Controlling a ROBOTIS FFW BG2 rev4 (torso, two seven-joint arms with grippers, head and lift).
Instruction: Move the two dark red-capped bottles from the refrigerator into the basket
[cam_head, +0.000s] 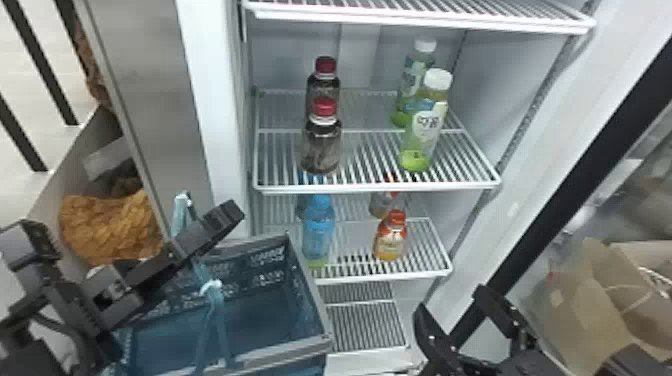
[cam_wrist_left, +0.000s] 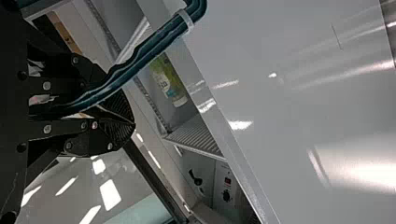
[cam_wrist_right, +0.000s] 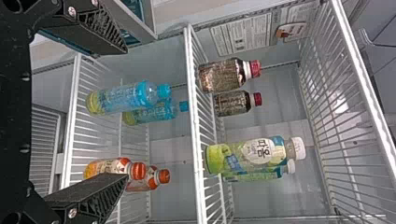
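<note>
At eight o'clock, left gripper (cam_wrist_left: 132, 124) clamps basket (cam_head: 280, 351) strap (cam_wrist_left: 154, 45), likely for steadiness; right gripper (cam_wrist_right: 126, 113) gapes empty at five.

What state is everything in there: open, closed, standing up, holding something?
Refrigerator: open.
Front dark red-capped bottle: upright, capped.
Rear dark red-capped bottle: upright, capped.
White-capped green bottles: both upright, capped.
Blue-capped bottles: both upright, capped.
Orange-capped bottles: both upright, capped.
Basket: open-topped, no bottle visible inside.
Left tool: shut on the blue strap.
Right tool: open, holding nothing.
</note>
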